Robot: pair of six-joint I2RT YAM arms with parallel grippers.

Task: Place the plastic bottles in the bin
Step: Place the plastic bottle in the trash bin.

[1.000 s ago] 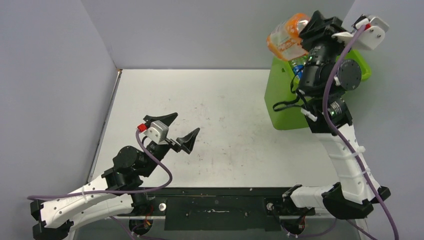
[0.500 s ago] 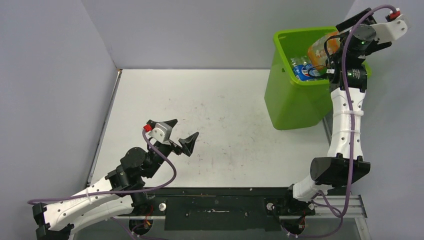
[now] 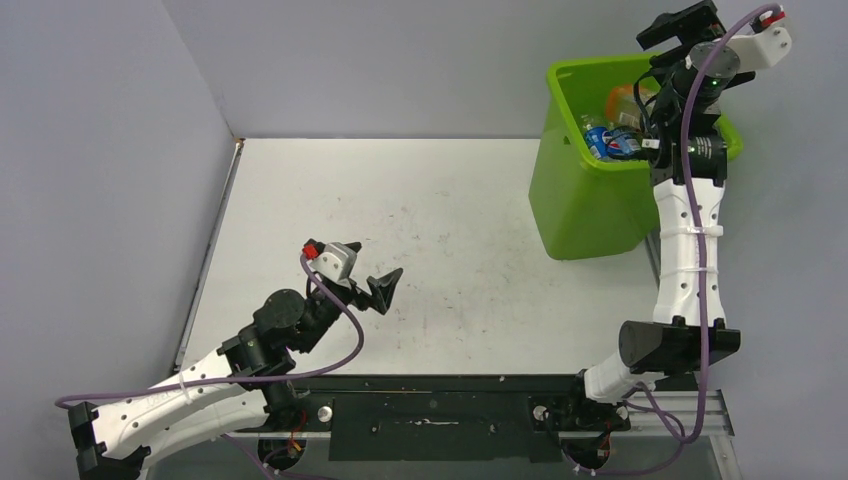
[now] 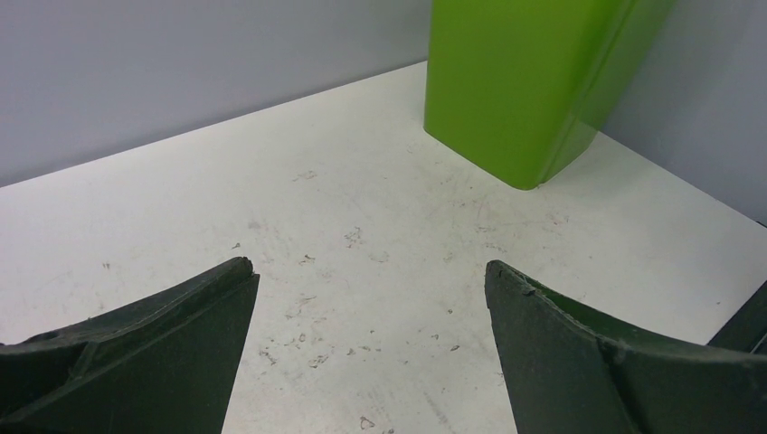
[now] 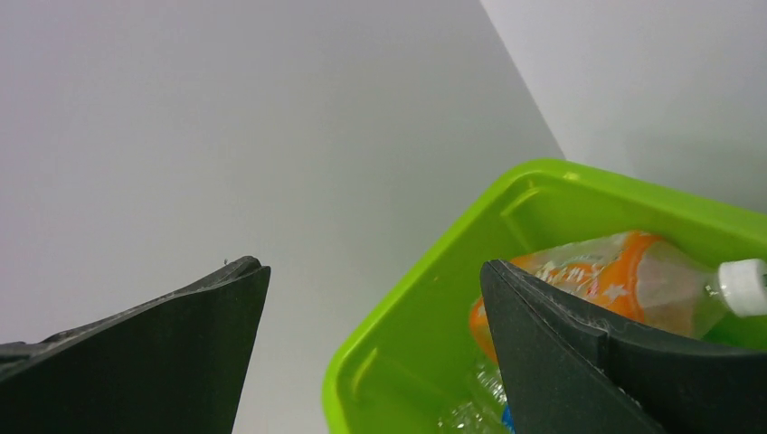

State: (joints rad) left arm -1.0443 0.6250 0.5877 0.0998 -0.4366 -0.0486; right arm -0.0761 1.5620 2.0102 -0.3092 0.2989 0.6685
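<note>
**Operator:** Report on the left gripper [image 4: 369,265].

**Technician:** Stands wide open, with nothing between the jaws. Hangs well above the near-left part of the white table [image 3: 470,210], well apart from the bin [image 3: 580,200]. Faces the bin, per the left wrist view: both dark fingertips [image 4: 181,325] at the lower edge, scuffed tabletop between them, green wall of the bin beyond.

**Operator:** Report on the right gripper [image 5: 371,267].

**Technician:** Stands wide open as well. Grips nothing. Sits raised above the far side of the bin, at the end of the right arm [image 3: 685,240], which rises along the bin's right side. Looks down past the rolled rim into the bin, per the right wrist view.

**Operator:** Locate the bin.

**Technician:** Rests upright on the far-right corner of the table, close to the grey walls [image 3: 400,60].

**Operator:** Locate the bottles [image 3: 625,100].

**Technician:** Lie inside the bin.
- Seen from above: blue-labelled bottles [image 3: 604,143] near the middle, an orange one behind them, the rest covered by the arm.
- Seen from the right wrist: an orange-tinted bottle [image 5: 624,271] on its side, white cap [image 5: 743,285] toward the right, crumpled clear plastic beneath it.

Cannot tell the number inside.
</note>
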